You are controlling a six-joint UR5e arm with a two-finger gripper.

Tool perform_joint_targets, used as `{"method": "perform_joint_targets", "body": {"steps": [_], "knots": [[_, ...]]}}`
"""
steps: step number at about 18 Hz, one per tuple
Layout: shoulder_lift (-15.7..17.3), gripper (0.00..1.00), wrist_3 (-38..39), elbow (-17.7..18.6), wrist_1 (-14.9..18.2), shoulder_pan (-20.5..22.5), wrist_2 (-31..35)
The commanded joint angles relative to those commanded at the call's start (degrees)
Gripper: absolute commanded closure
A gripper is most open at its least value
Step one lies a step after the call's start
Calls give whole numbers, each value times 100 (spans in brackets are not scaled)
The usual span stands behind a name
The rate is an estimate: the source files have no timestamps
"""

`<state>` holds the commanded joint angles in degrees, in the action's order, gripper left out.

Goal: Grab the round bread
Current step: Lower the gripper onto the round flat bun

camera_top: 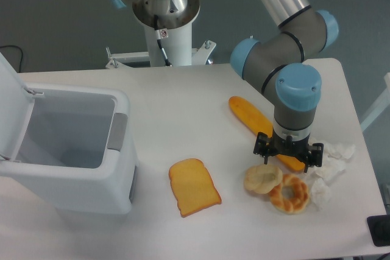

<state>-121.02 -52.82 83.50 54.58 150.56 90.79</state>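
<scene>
- The fingers (288, 156) hang spread apart, pointing down over the tabletop (183, 108), with nothing pinched between them.
- The round bread (262, 178) lies on the tabletop just below and slightly to the camera-left of the fingers, not touched by them as far as can be seen.
- A ring-shaped bread (289, 193), golden-brown with a hole, sits directly below the fingers, touching the round bread on its camera-right side.
- A long orange baguette (251, 117) runs slantwise beneath the fingers; its lower end is hidden behind them and comes out at their camera-right tip.
- Crumpled white paper (334, 161) lies just camera-right of the fingers, with another piece beside the ring-shaped bread.
- A flat orange toast slice (194, 186) rests well to the camera-left of the fingers, apart from the round bread.
- A white bin (67, 150) with its lid (12, 111) raised stands far to the camera-left of the fingers.
</scene>
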Motion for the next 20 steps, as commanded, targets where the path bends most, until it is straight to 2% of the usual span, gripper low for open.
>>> {"method": "perform_joint_targets", "body": {"steps": [11,17,20], "knots": [[-299,0,0,-211,-9,26,-35],[-290,0,-9,-211,-9,18,-368],[-422,0,-393,-369,-44,-114,-833]]}}
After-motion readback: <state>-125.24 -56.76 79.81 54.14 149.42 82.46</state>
